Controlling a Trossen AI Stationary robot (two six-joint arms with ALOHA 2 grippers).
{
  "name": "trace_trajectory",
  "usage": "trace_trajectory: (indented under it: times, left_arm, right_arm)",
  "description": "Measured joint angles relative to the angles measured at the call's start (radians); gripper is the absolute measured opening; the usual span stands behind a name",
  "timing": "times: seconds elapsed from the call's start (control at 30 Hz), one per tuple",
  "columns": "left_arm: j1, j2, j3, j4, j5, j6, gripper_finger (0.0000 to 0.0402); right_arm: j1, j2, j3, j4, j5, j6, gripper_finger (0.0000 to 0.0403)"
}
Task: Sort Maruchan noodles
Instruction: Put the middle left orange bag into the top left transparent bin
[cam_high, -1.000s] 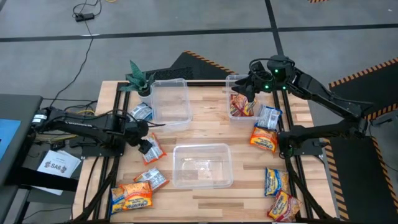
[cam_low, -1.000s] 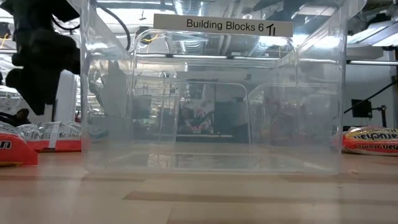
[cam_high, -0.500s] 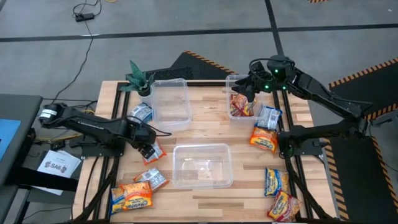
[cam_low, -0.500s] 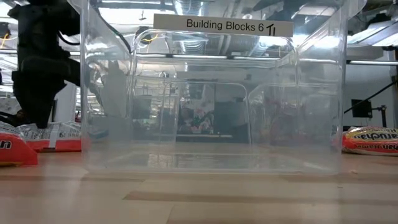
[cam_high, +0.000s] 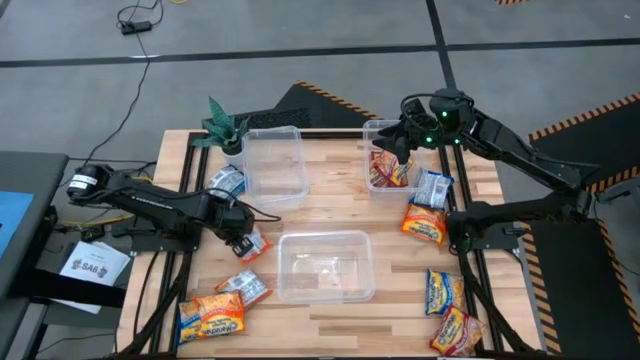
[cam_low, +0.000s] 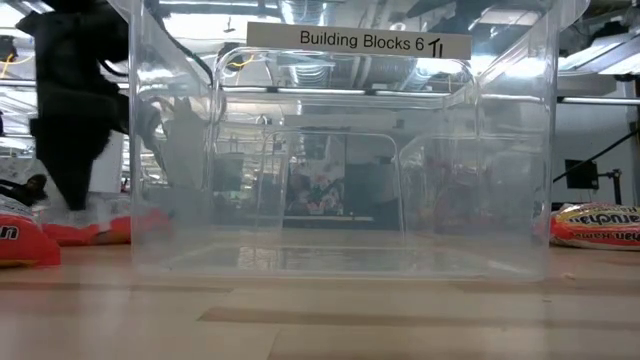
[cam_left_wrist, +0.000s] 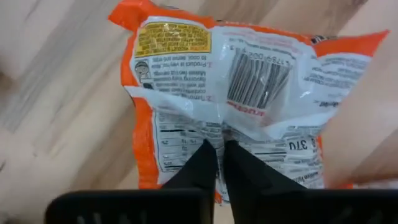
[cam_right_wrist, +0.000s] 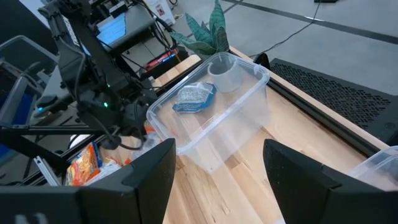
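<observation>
Pinching a fold of the red-orange noodle packet (cam_left_wrist: 230, 106), the left gripper (cam_left_wrist: 220, 152) has its jaws clamped on it, low on the surface's (cam_high: 400, 300) left, between far-left tub (cam_high: 272, 165) and centre tub (cam_high: 325, 265). The right gripper (cam_high: 400, 135) waits, jaws apart, above the far-right tub (cam_high: 388, 160).

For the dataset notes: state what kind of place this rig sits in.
Most likely a robotics lab or workshop. A wooden table on a metal frame stands on a grey concrete floor with hazard-striped mats, and a label reading "Building Blocks 6" is stuck on a clear plastic tub.
</observation>
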Motion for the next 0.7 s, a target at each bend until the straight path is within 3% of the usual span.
trace_trajectory:
  times: [0.3, 0.5, 0.6, 0.7]
  left_arm:
    - [0.0, -0.307, 0.045, -0.105, 0.167, 0.049, 0.0]
    - [-0.001, -0.45, 0.149, -0.105, 0.261, 0.052, 0.0]
    - [0.003, -0.462, 0.246, -0.102, 0.239, 0.075, 0.0]
    - [0.028, -0.424, 0.36, -0.101, 0.135, 0.156, 0.0]
  right_arm:
    - [0.0, 0.0, 0.0, 0.0, 0.0, -0.01, 0.0265]
    - [0.0, 0.0, 0.0, 0.001, 0.0, -0.01, 0.0265]
    - [0.0, 0.0, 0.0, 0.001, 0.0, -0.01, 0.0265]
    - [0.0, 0.0, 0.0, 0.001, 0.0, -0.01, 0.0265]
